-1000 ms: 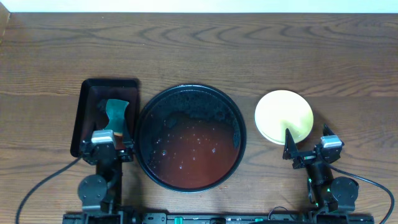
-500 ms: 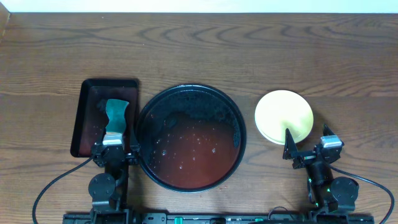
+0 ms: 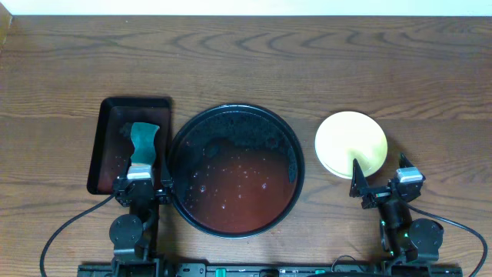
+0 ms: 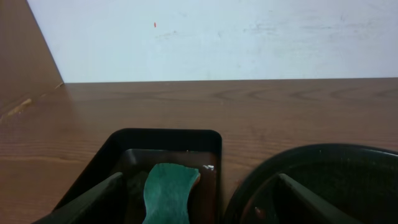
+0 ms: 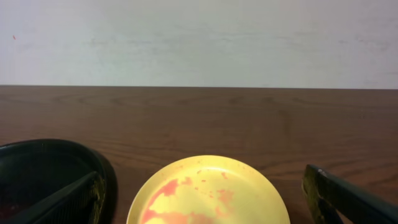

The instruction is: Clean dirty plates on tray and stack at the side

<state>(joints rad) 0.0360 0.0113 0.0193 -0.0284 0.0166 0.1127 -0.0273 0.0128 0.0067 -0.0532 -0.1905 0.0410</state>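
Left end effector [image 3: 141,174]: a second ago over the sponge [image 3: 141,142] in the small rectangular tray [image 3: 108,146], now still there but lower, jaws wide, empty. Right end effector [image 3: 380,171] unmoved, wide, empty, just beside the yellow plate [image 3: 350,142] on the worktop [image 3: 307,61]. Round tray [image 3: 234,110] holds no plates; task probably closing. Only the right wrist view shows red smears left on that plate.

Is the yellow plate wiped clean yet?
No, the yellow plate shows red sauce smears across its face in the right wrist view.
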